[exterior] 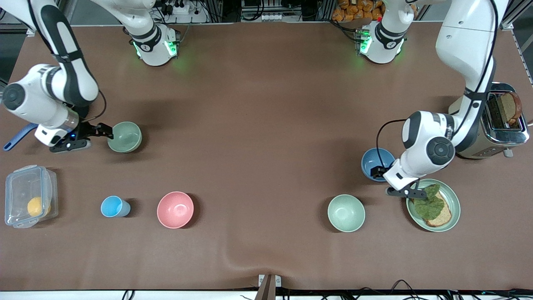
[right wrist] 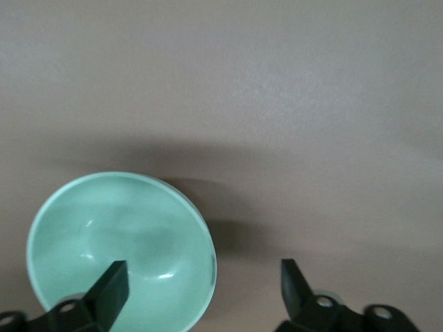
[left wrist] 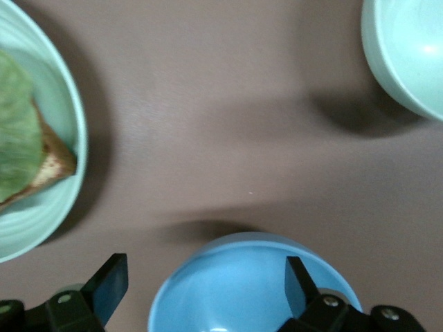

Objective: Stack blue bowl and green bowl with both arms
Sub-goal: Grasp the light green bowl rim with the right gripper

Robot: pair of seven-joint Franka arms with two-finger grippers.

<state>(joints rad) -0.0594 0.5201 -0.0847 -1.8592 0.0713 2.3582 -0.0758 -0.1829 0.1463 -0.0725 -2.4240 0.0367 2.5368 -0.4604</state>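
The blue bowl (exterior: 377, 162) stands near the left arm's end of the table, beside the toast plate. My left gripper (exterior: 379, 171) hangs low over its rim, open. In the left wrist view the blue bowl (left wrist: 252, 290) has one finger inside it and one outside, and the left gripper (left wrist: 205, 283) grips nothing. The green bowl (exterior: 125, 136) stands near the right arm's end. My right gripper (exterior: 106, 134) is at its rim, open. In the right wrist view the green bowl (right wrist: 118, 242) has its rim between the spread fingers of the right gripper (right wrist: 202, 283).
A second green bowl (exterior: 346, 213) stands nearer the front camera than the blue bowl, beside a green plate (exterior: 454, 199) with toast and a leaf. A pink bowl (exterior: 175, 209), a light-blue cup (exterior: 113, 206), a clear lidded box (exterior: 29, 202) and a toaster (exterior: 504, 121) also stand on the table.
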